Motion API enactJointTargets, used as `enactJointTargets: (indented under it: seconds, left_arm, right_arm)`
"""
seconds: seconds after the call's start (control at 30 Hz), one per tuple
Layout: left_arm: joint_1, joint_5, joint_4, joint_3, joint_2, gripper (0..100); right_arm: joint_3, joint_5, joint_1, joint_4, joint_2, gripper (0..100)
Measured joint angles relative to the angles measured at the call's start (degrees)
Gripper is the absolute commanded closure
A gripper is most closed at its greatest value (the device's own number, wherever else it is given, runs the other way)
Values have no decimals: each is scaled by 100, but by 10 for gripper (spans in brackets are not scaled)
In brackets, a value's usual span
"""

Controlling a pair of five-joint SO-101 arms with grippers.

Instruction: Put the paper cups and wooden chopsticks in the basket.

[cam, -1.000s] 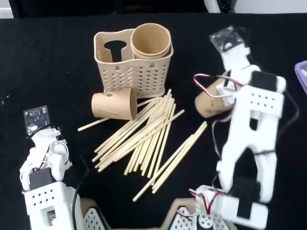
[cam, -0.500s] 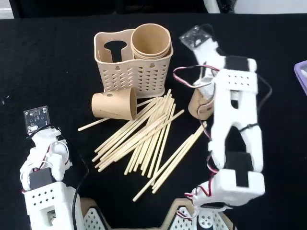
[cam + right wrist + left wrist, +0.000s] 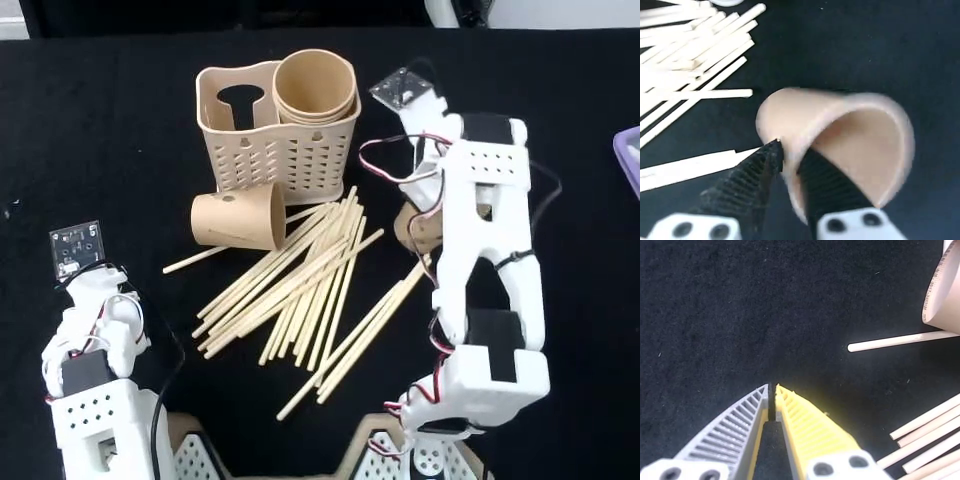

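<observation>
The beige slotted basket (image 3: 262, 150) stands at the back with stacked paper cups (image 3: 315, 85) in one compartment. Another paper cup (image 3: 240, 216) lies on its side in front of it. Several wooden chopsticks (image 3: 300, 285) are spread across the black table. My right gripper (image 3: 790, 156) is shut on the wall of a third paper cup (image 3: 850, 135), one finger inside and one outside; from above that cup (image 3: 413, 230) hangs beside the chopsticks' far ends. My left gripper (image 3: 771, 390) is shut and holds nothing, low at the near left, short of a stray chopstick (image 3: 900, 340).
A purple object (image 3: 630, 155) sits at the table's right edge. The left arm (image 3: 90, 340) stays folded at the near left corner. The right arm's body (image 3: 490, 270) hangs over the table's right half.
The right arm has swung left with the paper cup in its gripper, from the right side to just beside the chopsticks. The left arm has not moved.
</observation>
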Motion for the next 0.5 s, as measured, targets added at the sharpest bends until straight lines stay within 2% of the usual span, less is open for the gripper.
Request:
enactJointTargets:
  seconds: [0.3,0.5]
  left_arm:
    - [0,0,0,0,0,971]
    - [0,0,0,0,0,971]
  right_arm:
    - [-2708,-158,9,1451,0,988]
    - [-5327,-774,-431,1582,0,988]
